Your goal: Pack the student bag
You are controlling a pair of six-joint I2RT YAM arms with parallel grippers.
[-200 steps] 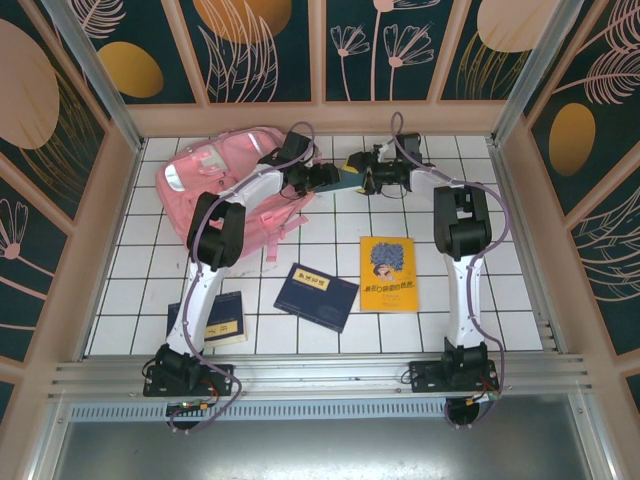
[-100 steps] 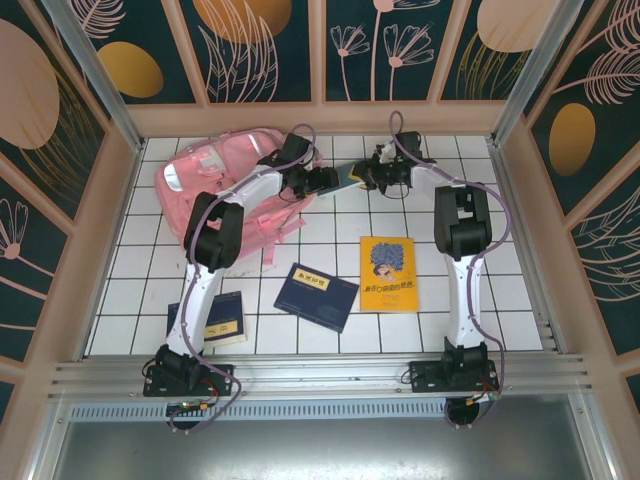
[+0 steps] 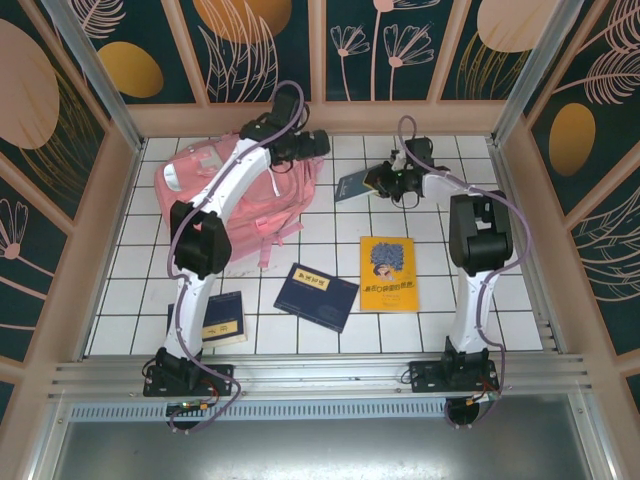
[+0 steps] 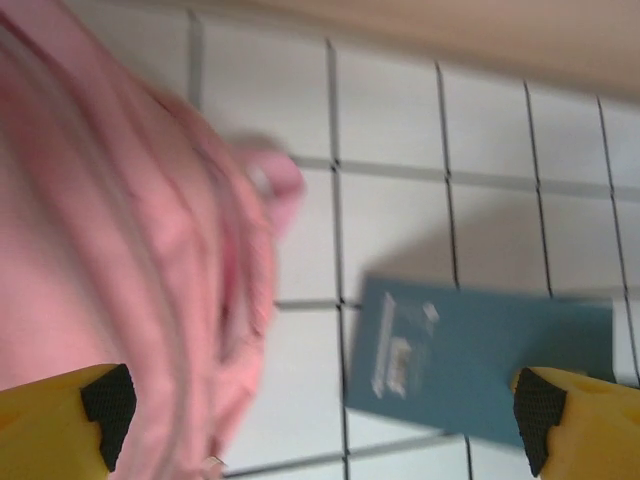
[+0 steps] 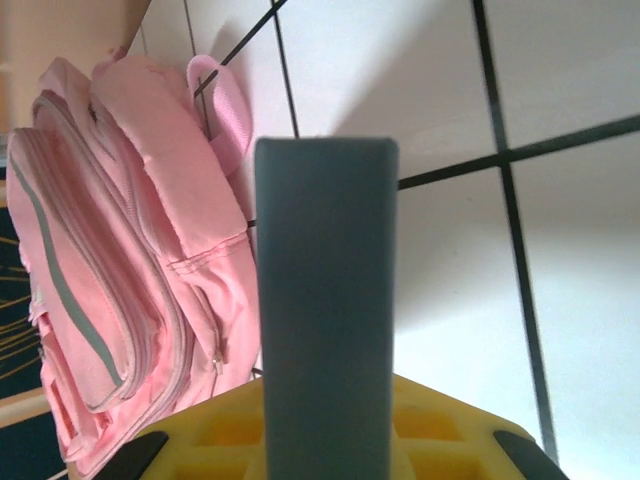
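White square tiles (image 3: 420, 330) are seen under everything. At the upper left of the top picture the pink student bag (image 3: 225, 190) is laid flat on them, in the same spot as before. A second ago the left claw (image 3: 314, 143) was held close to the small teal book (image 3: 351, 185), nose to nose with the right claw (image 3: 380, 181). Now the left claw has been lifted away and is hung over the bag's upper right corner. Its yellow fingers (image 4: 60, 425) are spread wide, with nothing held between them. The teal book is left pinched in the right claw, just right of the bag, and the jaws are drawn narrow on it. Lower down, three more books are laid flat: a dark one (image 3: 222, 318) at the lower left, a navy one (image 3: 316, 296) in the middle and a yellow one (image 3: 388, 273) further right. Dark walls (image 3: 270, 50) painted with orange circles and pale leaves are set all round.
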